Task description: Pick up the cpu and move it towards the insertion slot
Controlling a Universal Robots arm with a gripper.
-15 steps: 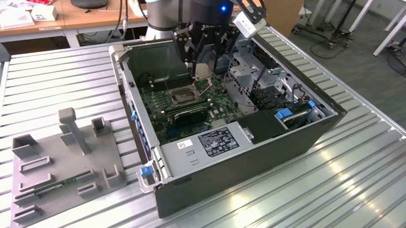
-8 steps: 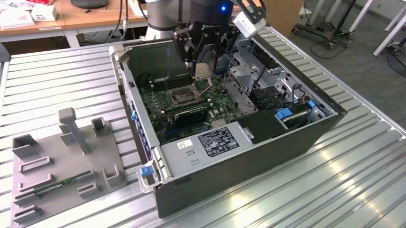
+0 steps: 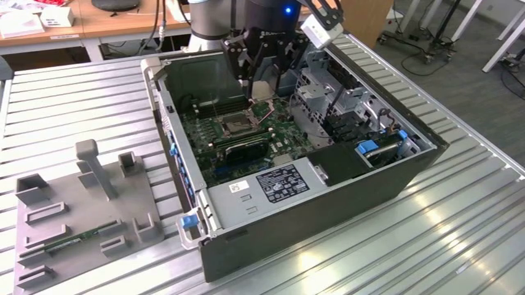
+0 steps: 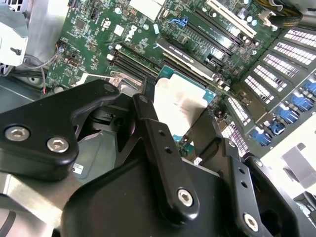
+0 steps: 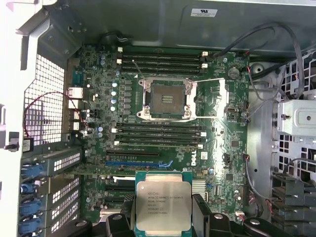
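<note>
**Q:** where's the cpu (image 5: pixel 162 204) right now?

**A:** My pincer (image 5: pixel 163 217) is clamped on it, holding it above the motherboard (image 5: pixel 98 148), off the insertion slot (image 5: pixel 163 98), over the board's expansion-slot side. Slot's open, lever up.

Pale grey, rounded arm segment (image 3: pixel 205 18) above, with a black wrist housing (image 3: pixel 275 15) carrying a small glowing blue light. Black gripper (image 3: pixel 260 83) of flat, matte linkage bars (image 4: pixel 158 158) with rounded ends, pinned by silver hex-socket screws (image 4: pixel 185 197). White boxy camera module (image 3: pixel 318 29) clipped at the wrist's side.
</note>
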